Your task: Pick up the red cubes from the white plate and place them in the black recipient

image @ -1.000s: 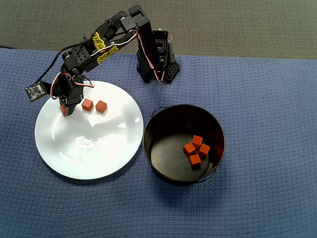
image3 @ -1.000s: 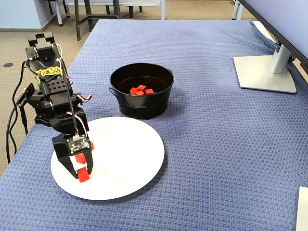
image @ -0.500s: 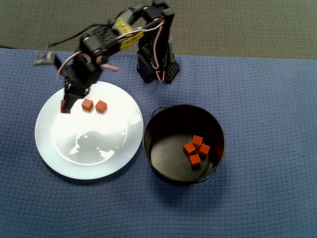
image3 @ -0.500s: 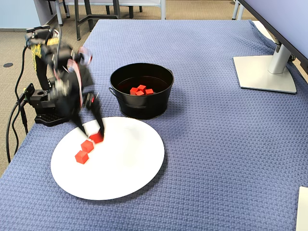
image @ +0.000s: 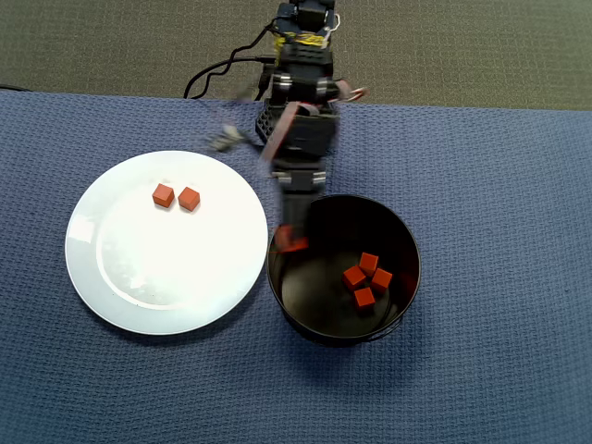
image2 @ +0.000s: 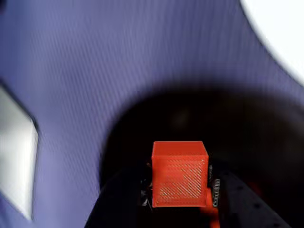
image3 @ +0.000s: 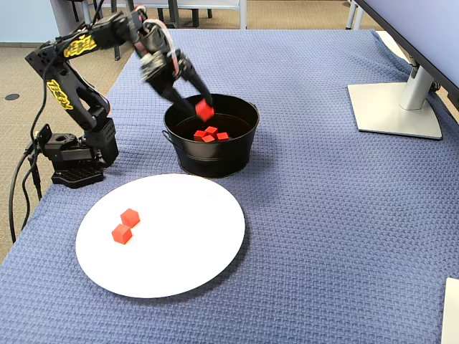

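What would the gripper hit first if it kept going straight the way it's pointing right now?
Most likely the dark inside of the black pot. The gripper holds a red cube and points down over the rim, near the pot's plate-side edge in the overhead view. Depth is unclear, so it could meet the wall rather than the floor.

- The cloth (image3: 323, 215) over the table was a blue weave with a fine waffle pattern.
- The white plate (image: 139, 277) was glossy white, with pale glints.
- Two red cubes (image: 176, 197) on it were matte orange-red; the four red cubes in the pot (image: 366, 277) matched them.
- The held cube (image2: 179, 174) was bright orange-red, its face showing a fine dotted grid.
- The black recipient (image3: 215, 158) was black, with a dark shiny inside.
- The arm (image3: 68, 79) was black with yellow patterned patches and red and white wires.
- The monitor stand (image3: 394, 107) was pale grey.
- The floor (image: 462, 55) was dull grey-green carpet.
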Action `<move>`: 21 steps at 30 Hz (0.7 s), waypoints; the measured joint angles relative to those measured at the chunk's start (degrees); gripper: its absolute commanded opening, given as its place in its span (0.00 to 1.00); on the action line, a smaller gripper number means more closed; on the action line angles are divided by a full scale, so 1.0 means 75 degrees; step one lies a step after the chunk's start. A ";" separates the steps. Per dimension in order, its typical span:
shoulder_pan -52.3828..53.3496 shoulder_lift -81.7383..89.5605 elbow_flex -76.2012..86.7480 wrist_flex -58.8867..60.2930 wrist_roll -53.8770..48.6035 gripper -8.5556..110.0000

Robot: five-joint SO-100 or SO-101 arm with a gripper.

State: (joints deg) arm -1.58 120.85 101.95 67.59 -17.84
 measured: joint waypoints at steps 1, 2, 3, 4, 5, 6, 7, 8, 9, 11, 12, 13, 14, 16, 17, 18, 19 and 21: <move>-0.0340 0.0023 -0.0012 0.0164 -0.0023 0.48; -0.0551 0.0047 -0.0035 0.0328 -0.0117 0.49; -0.0621 0.0070 -0.0047 0.0422 -0.0270 0.49; -0.0574 0.0094 -0.0047 0.0469 -0.0445 0.48; -0.0434 0.0105 -0.0082 0.0480 -0.0656 0.48; -0.0176 0.0094 -0.0117 0.0480 -0.0902 0.48; 0.0164 0.0059 -0.0176 0.0480 -0.1184 0.47; 0.0574 -0.0035 -0.0270 0.0480 -0.1465 0.46; 0.1031 -0.0152 -0.0328 0.0469 -0.1758 0.43; 0.2027 -0.0398 -0.0328 0.0410 -0.2578 0.38; 0.2531 -0.0516 -0.0316 0.0305 -0.3047 0.36; 0.3047 -0.0609 -0.0258 0.0129 -0.3551 0.35; 0.3551 -0.0703 -0.0117 -0.0070 -0.4113 0.32; 0.4512 -0.0855 0.0328 -0.0656 -0.5367 0.31; 0.4980 -0.0926 0.0609 -0.1043 -0.6023 0.31; 0.5391 -0.0984 0.0879 -0.1453 -0.6703 0.31; 0.5777 -0.1055 0.1137 -0.1828 -0.7336 0.32; 0.6398 -0.1230 0.1535 -0.2484 -0.8508 0.33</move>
State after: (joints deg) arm 46.41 111.62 113.47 48.96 -81.65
